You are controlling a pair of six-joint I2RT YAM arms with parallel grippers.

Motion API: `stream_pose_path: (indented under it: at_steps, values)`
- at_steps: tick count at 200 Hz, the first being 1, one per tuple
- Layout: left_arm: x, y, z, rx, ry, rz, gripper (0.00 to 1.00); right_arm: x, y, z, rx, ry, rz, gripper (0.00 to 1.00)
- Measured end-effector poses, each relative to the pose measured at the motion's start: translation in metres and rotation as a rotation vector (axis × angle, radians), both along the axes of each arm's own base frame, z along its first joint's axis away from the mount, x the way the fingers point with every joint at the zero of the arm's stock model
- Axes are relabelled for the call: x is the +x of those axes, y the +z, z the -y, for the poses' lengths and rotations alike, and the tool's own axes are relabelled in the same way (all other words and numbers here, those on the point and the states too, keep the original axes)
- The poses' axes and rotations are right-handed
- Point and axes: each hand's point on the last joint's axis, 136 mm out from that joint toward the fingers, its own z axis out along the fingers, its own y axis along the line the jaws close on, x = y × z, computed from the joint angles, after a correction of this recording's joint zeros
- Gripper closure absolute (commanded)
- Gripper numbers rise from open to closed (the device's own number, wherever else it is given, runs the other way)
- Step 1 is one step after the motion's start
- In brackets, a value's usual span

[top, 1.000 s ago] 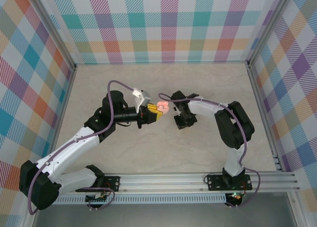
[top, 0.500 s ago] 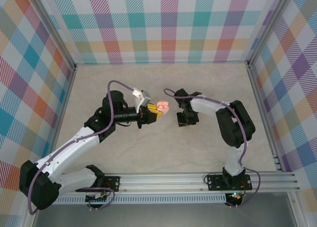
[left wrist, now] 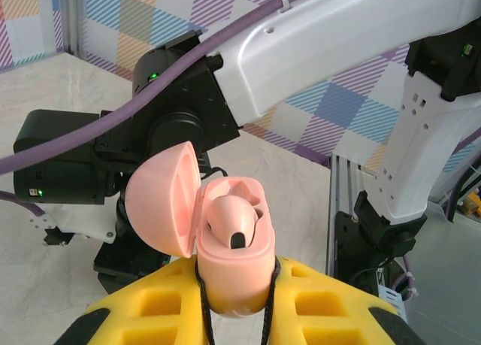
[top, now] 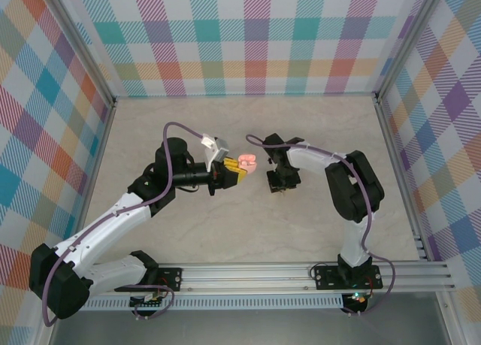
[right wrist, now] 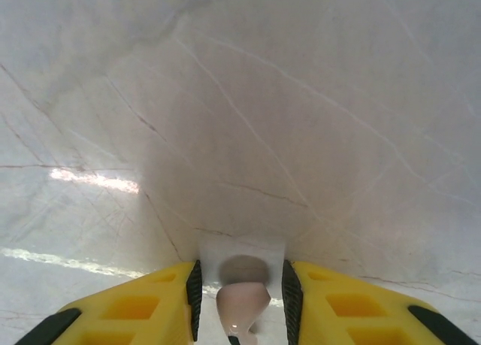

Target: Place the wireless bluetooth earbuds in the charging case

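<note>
Tabletop [top: 225,232] from above: we see the left gripper [top: 237,167] clamped on the open pink charging case [top: 247,163]. The right gripper [top: 279,186] points down nearby. Left wrist: a seated earbud [left wrist: 229,226] rests inside the case. Right wrist: slightly parted fingers [right wrist: 150,304] flank a loose pale earbud [right wrist: 242,306], with gaps on either side.

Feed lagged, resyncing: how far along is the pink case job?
Done: the left gripper clamps the open pink case, one earbud seated. Under way: a second earbud sits between the right gripper's fingers, not yet gripped. Left: seat it in the case.
</note>
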Motion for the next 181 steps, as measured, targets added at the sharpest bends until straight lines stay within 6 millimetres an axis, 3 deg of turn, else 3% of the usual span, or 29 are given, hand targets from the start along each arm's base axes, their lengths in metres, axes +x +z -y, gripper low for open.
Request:
stream_pose_path:
  at_steps: [91, 181]
  values:
    - [-0.0006, 0.0001, 0.0002, -0.001, -0.003, -0.001, 0.96, 0.0016, 0.0004, -0.0008, -0.004, -0.014, 0.007, 0.77]
    - [-0.0005, 0.0001, 0.0002, -0.001, -0.003, -0.001, 0.96, 0.0016, 0.0002, 0.0044, -0.008, -0.039, 0.000, 0.65]
